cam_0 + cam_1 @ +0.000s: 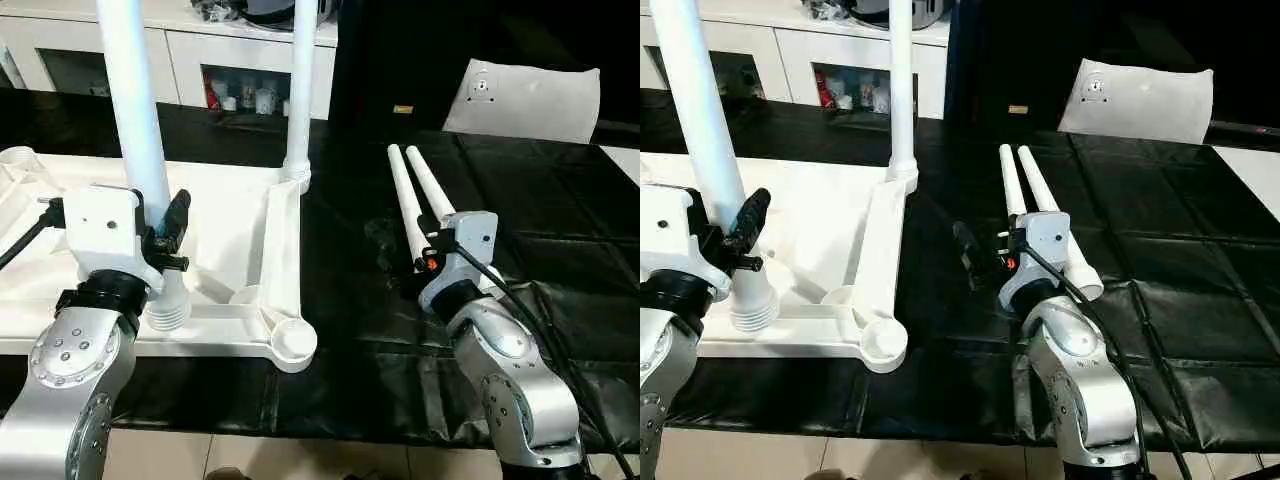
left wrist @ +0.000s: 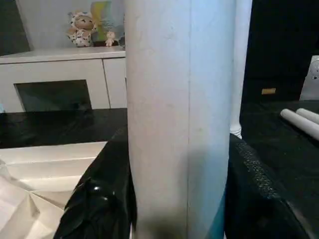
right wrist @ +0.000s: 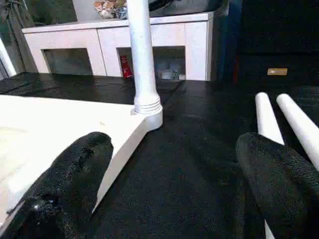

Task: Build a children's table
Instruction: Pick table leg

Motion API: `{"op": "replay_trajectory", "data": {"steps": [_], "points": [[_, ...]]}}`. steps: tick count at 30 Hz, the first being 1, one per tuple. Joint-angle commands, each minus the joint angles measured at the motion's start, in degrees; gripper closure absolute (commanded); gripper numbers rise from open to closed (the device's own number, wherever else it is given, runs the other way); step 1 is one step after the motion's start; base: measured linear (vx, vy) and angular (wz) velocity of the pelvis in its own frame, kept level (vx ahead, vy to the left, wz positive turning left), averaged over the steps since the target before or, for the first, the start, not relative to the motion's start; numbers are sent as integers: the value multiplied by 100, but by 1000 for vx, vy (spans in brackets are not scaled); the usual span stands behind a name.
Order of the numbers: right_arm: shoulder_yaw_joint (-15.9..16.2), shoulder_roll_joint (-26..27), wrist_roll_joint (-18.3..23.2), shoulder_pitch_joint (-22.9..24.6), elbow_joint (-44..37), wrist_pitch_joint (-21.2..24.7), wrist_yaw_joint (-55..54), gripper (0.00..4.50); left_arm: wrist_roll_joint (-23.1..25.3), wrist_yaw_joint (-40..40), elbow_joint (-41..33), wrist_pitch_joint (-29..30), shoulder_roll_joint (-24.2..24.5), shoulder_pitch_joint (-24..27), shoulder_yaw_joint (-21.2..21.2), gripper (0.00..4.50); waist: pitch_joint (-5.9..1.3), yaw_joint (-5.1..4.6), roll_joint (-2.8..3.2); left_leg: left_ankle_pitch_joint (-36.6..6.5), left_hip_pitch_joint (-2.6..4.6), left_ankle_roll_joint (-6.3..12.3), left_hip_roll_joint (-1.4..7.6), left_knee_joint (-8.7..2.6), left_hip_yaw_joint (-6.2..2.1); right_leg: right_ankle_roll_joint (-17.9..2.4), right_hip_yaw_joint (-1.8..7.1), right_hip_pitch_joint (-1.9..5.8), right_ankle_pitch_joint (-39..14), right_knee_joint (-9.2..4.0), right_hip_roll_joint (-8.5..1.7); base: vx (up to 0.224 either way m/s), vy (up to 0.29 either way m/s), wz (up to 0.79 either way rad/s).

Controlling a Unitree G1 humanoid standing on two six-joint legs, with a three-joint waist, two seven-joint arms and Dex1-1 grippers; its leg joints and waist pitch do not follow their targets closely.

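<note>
Black mat (image 1: 560,250) (roomy rightward) meets tabletop (image 1: 285,240) edge.

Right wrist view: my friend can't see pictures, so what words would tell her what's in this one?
Two open black fingers of the right gripper frame a black mat. Beyond them, one white table leg stands upright in a corner socket of the upside-down white table top, and two loose legs lie side by side on the mat. A white cabinet stands behind.

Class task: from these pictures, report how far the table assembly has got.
Done: one leg stands in the tabletop's far corner socket. In hand: the left pincer grips a second leg upright. Left: two legs lie on the black mat by the open right pincer.
</note>
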Motion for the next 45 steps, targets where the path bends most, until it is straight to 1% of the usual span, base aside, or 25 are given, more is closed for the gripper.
{"op": "replay_trajectory", "data": {"steps": [1, 6, 12, 18, 26, 27, 28, 29, 30, 31, 32, 33, 35, 36, 37, 38, 39, 40, 41, 42, 43, 44, 45], "points": [[-20, -8, -16, -75, 16, 7, -47, 13, -13, 11, -47, -30, 1, 25, 18, 264, -304, -1, 89, -1247, -7, -162, 84, -443, 10, -216, 216, 259, -1752, -439, -276, 0, 0, 0], [-20, -8, -16, -75, 16, 7, -47, 13, -13, 11, -47, -30, 1, 25, 18, 264, -309, -2, 87, -1199, -13, -165, 84, -441, 8, -230, 217, 266, -1673, -428, -276, 0, 0, 0], [-20, -8, -16, -75, 16, 7, -47, 13, -13, 11, -47, -30, 1, 25, 18, 264, -306, -1, 86, -1244, -7, -161, 83, -442, 10, -219, 217, 260, -1743, -438, -277, 0, 0, 0], [-20, -8, -16, -75, 16, 7, -47, 13, -13, 11, -47, -30, 1, 25, 18, 264, -309, 0, 89, -1223, -3, -164, 87, -441, 9, -231, 217, 261, -1687, -431, -276, 0, 0, 0], [-20, -8, -16, -75, 16, 7, -47, 13, -13, 11, -47, -30, 1, 25, 18, 264, -307, -1, 86, -1208, -12, -160, 83, -440, 9, -214, 217, 263, -1721, -434, -276, 0, 0, 0], [-47, -51, 21, -96, -21, 207, -52, 13, -56, 69, -12, 75, -108, 119, 82, 264, -308, -1, 88, -1216, -9, -163, 85, -441, 7, -218, 216, 263, -1719, -434, -277, 0, 0, 0], [-173, -305, 157, -195, -196, 1149, -66, 13, -188, 396, 161, 518, -667, 639, 341, 264, -303, -135, -539, -1054, -55, -39, 69, -385, 90, -129, 217, 293, -1807, -483, -213, 0, 0, 0], [-168, -329, 134, -191, -192, 1124, -54, 13, -134, 422, 160, 464, -676, 667, 303, 264, -396, -34, -363, -481, -113, -69, 80, -403, 4, -210, 208, 463, -1368, -273, -304, 0, 0, 0], [-248, -244, 228, -184, -178, 1140, -99, 13, -187, 438, 174, 466, -745, 621, 283, 264, -245, -51, -248, -778, -6, -61, 90, -419, 86, -137, 240, 218, -1607, -459, -256, 0, 0, 0], [-288, -192, 281, -183, -175, 1160, -129, 13, -189, 444, 183, 460, -757, 591, 266, 264, -251, -79, -206, -1321, -1, -82, 57, -430, 61, 70, 231, 230, -2485, -492, -285, 0, 0, 0], [-299, -178, 294, -182, -174, 1164, -136, 13, -189, 445, 185, 459, -759, 583, 263, 264, -261, -81, -206, -1522, 35, -111, 54, -412, 60, 183, 225, 185, -2836, -548, -287, 0, 0, 0], [-221, -173, 233, -208, -160, 1081, -121, 13, -175, 366, 177, 447, -680, 517, 168, 264, -263, -112, -218, -1861, 81, -178, 69, -435, -3, 375, 179, 137, -3262, -625, -279, 0, 0, 0], [-165, -182, 181, -222, -155, 1045, -113, 13, -181, 332, 170, 452, -651, 488, 139, 264, -264, -151, -246, -2096, 114, -220, 81, -442, -38, 376, 139, 126, -3271, -642, -264, 0, 0, 0], [-114, -106, 129, -296, -172, 1041, -196, 13, -171, 246, 105, 525, -506, 316, 119, 264, -280, -166, -249, -2177, 123, -237, 92, -455, -63, 320, 133, 148, -3111, -630, -271, 0, 0, 0], [-85, -105, 150, -325, -192, 1058, -163, 13, -140, 249, 88, 538, -463, 231, 137, 264, -288, -174, -263, -2194, 111, -239, 92, -473, -78, 252, 139, 152, -2889, -598, -256, 0, 0, 0], [-69, -113, 178, -359, -220, 1136, -142, 13, -93, 241, 72, 556, -475, 178, 168, 264, -281, -180, -269, -2219, 103, -244, 98, -480, -86, 228, 140, 153, -2834, -583, -253, 0, 0, 0], [-143, -67, 185, -429, -265, 1225, -241, 13, -125, 267, 84, 547, -528, 23, 318, 264, -254, -185, -255, -2346, 99, -278, 99, -487, -92, 214, 143, 149, -2905, -595, -263, 0, 0, 0], [-186, -48, 266, -463, -294, 1294, -219, 13, -134, 307, 112, 539, -510, -105, 416, 264, -257, -189, -213, -2381, 108, -306, 94, -485, -97, 201, 148, 146, -2906, -590, -264, 0, 0, 0], [-211, -38, 328, -483, -312, 1334, -191, 13, -140, 338, 134, 532, -488, -191, 477, 264, -264, -190, -244, -2419, 120, -304, 79, -463, -93, 218, 144, 134, -2952, -608, -263, 0, 0, 0], [-191, -47, 339, -500, -305, 1265, -137, 13, -141, 330, 175, 481, -455, -251, 516, 264, -258, -189, -254, -2432, 117, -295, 71, -462, -90, 234, 140, 137, -3007, -620, -262, 0, 0, 0], [-185, -56, 344, -520, -288, 1175, -89, 13, -172, 283, 235, 444, -382, -355, 556, 264, -257, -189, -217, -2475, 107, -294, 68, -462, -96, 261, 136, 143, -3073, -642, -272, 0, 0, 0], [-215, -14, 376, -556, -248, 1185, -108, 13, -196, 226, 291, 463, -285, -466, 582, 264, -265, -189, -234, -2464, 107, -280, 57, -450, -93, 281, 130, 142, -3128, -645, -276, 0, 0, 0], [-230, -20, 360, -615, -213, 1143, -123, 13, -290, 156, 347, 554, -141, -758, 620, 264, -268, -192, -61, -2623, 148, -304, 44, -447, -128, 239, 110, 118, -3096, -650, -262, 0, 0, 0]]}}
